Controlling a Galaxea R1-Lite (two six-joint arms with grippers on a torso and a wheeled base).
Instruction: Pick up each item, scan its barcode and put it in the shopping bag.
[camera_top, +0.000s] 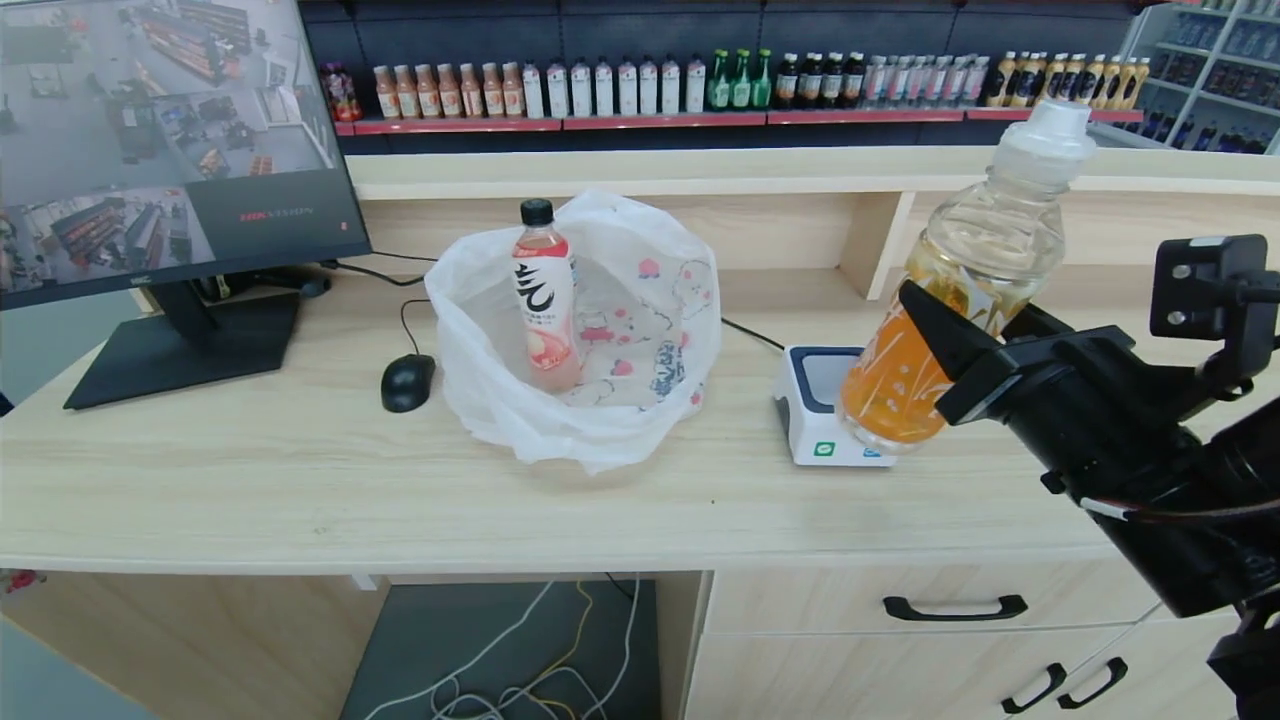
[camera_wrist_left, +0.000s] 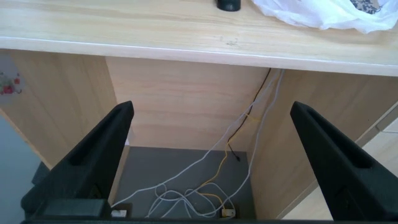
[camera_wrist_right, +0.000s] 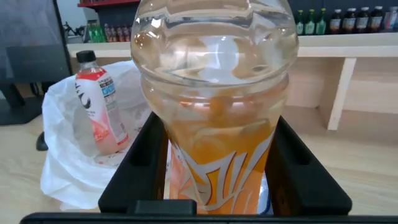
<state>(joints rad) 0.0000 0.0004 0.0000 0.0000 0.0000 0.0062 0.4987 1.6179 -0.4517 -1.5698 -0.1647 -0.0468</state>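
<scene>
Bottle (camera_top: 985, 240), clear ribbed plastic, orange drink, in grip of right hand (camera_top: 948, 340) above boxy scanner (camera_top: 815, 425).

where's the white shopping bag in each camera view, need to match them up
Head view: the white plastic shopping bag stands mid-counter, between the black computer mouse and the white barcode scanner.
Left wrist view: the bag lies near the counter's front edge, beside the mouse.
Right wrist view: the bag sits behind the held clear bottle of orange drink.
Shared landmark: the light wooden counter top.
</scene>
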